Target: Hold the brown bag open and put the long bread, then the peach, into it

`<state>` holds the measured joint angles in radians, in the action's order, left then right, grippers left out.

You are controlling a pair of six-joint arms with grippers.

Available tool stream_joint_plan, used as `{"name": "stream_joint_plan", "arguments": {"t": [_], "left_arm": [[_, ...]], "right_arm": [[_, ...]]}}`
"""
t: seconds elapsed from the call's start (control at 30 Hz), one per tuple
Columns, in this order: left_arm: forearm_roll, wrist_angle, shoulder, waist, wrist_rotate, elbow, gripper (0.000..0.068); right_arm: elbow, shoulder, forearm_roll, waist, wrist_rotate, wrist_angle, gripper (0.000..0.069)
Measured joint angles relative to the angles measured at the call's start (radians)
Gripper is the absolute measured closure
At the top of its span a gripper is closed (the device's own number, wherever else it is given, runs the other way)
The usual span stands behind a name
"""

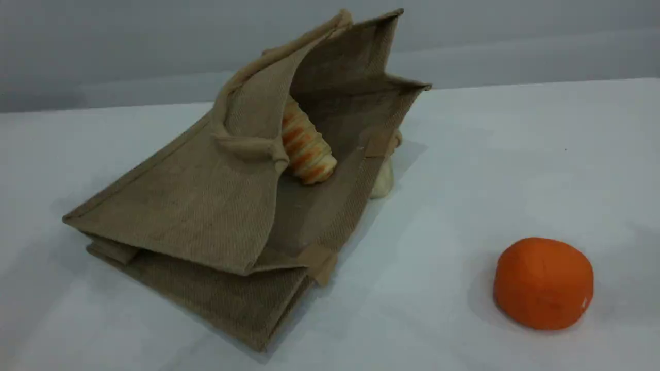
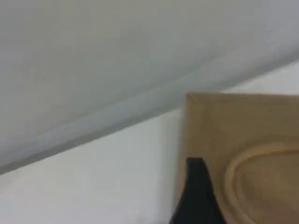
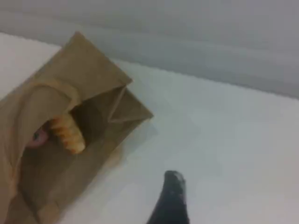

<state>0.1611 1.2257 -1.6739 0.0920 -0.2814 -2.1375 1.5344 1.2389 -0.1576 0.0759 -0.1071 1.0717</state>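
Note:
The brown bag [image 1: 206, 206] lies on its side on the white table, its mouth gaping toward the back right. The long bread [image 1: 307, 149] rests inside the mouth, one end poking out. In the right wrist view the bag [image 3: 88, 79] shows the bread [image 3: 69, 133] with a bit of the pink peach [image 3: 36, 136] behind it, deeper in. Neither arm appears in the scene view. My left fingertip [image 2: 198, 191] hovers in front of the bag's side panel [image 2: 243, 121], near a handle [image 2: 261, 156]. Over bare table to the bag's right, the right fingertip [image 3: 172, 196] holds nothing.
A bright orange ball [image 1: 544, 282] sits at the front right of the table [image 1: 515, 154]. A small pale lump [image 1: 384, 178] lies against the bag's far side, half hidden. A grey wall runs along the back.

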Motion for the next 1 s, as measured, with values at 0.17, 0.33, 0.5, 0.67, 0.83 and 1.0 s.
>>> {"name": "stream_joint_plan", "arguments": {"t": [0.17, 0.33, 0.5, 0.67, 0.83, 1.0], "left_arm": [[-0.026, 0.0, 0.12, 0.0, 0.088, 0.0, 0.0216], [-0.025, -0.003, 0.256, 0.0, 0.11, 0.068, 0.0216], [-0.028, -0.004, 0.439, 0.0, 0.108, 0.25, 0.0216], [-0.029, -0.002, 0.636, 0.0, 0.108, 0.475, 0.0216], [-0.027, -0.004, 0.832, 0.0, 0.107, 0.678, 0.0216], [-0.025, -0.004, 1.038, 0.0, 0.107, 0.871, 0.0216]], "right_arm": [[0.0, -0.139, -0.001, 0.003, 0.001, 0.08, 0.012], [-0.001, -0.292, -0.003, 0.004, 0.001, 0.125, 0.012], [-0.001, -0.437, -0.037, 0.004, 0.001, 0.156, 0.012], [-0.028, -0.559, -0.037, 0.005, 0.002, 0.151, 0.012], [-0.13, -0.677, -0.035, 0.005, 0.002, 0.151, 0.012], [-0.29, -0.798, -0.035, 0.005, 0.002, 0.151, 0.012]]}}
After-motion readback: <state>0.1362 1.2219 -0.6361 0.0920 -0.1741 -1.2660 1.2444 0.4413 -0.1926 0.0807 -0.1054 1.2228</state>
